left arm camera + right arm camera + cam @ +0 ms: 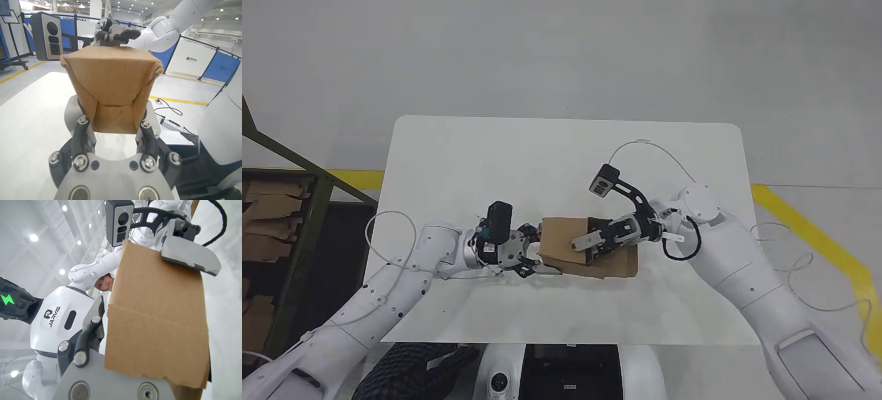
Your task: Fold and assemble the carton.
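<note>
Two arms meet over a white table [542, 160]. Between them we see the brown carton [562, 242], one end at the left end effector [530, 256] and its top under the right end effector [594, 242]. From above we get the layout: the carton stretches lengthwise from one end effector to the other. Well behind the left end effector, off the table, lies a stack of flat cardboard [267, 215].

The left wrist view adds detail the top view lacks. At this end of the carton, two side flaps are folded inward, so the end narrows toward the left end effector, with a smaller flap creased across between them. The left end effector's fingers [152, 113] stand wide apart and clasp that narrow end, one touching each side flap. At the carton's far top edge the right end effector rests on the cardboard. We cannot tell how far open it is.

The right wrist view gives a side that neither other view offers. A broad flat panel runs away from the right end effector, with a single crease across it, and its nearest edge is ragged and notched. At the panel's far end, a grey finger [189, 255] of the left end effector lies flat against it.

The cardboard is plain brown, fuzzy and frayed at its corners and edges. Whether the carton rests on the table or hangs just above it, we cannot tell.
</note>
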You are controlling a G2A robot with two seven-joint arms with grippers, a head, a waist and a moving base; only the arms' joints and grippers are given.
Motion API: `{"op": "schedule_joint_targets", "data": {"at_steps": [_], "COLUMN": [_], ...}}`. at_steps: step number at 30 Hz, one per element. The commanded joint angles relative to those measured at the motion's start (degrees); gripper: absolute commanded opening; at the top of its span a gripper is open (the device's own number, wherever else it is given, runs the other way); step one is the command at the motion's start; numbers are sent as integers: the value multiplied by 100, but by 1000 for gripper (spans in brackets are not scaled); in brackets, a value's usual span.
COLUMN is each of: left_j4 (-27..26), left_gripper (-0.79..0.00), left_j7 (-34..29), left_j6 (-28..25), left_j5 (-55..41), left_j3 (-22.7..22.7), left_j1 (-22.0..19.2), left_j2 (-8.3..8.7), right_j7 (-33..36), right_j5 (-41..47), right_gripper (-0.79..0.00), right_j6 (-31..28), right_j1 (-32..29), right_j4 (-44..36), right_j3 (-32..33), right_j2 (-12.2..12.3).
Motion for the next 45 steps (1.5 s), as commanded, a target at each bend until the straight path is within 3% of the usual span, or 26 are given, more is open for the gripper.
{"op": "schedule_joint_targets", "data": {"at_steps": [1,8,12,15,17,27,39,45], "left_j4": [11,75,106,116,128,129,54,50], "left_gripper": [-329,-339,-296,-286,-286,-302,-289,-283], "left_j7": [46,230,324,371,385,404,332,324], "left_j6": [0,0,0,0,0,0,0,0], "left_j5": [14,80,108,144,165,254,279,245], "left_j3": [-15,-132,-174,-187,-193,-223,-227,-201], "left_j1": [8,58,84,97,103,107,116,117], "left_j2": [4,26,35,36,33,2,-46,-56], "right_j7": [0,0,-44,-129,-190,-341,-1219,-1426], "right_j5": [-5,-142,-328,-501,-617,-1065,-1732,-1663], "right_gripper": [-557,-566,-560,-634,-782,-785,-785,-785], "right_j6": [0,0,-43,-128,-189,-330,-128,-145], "right_j1": [0,-64,-201,-338,-422,-665,-872,-919], "right_j4": [3,16,-102,-226,-292,-736,-1308,-1395], "right_j3": [16,296,613,809,904,1043,1091,1037], "right_j2": [10,116,227,305,346,436,462,431]}}
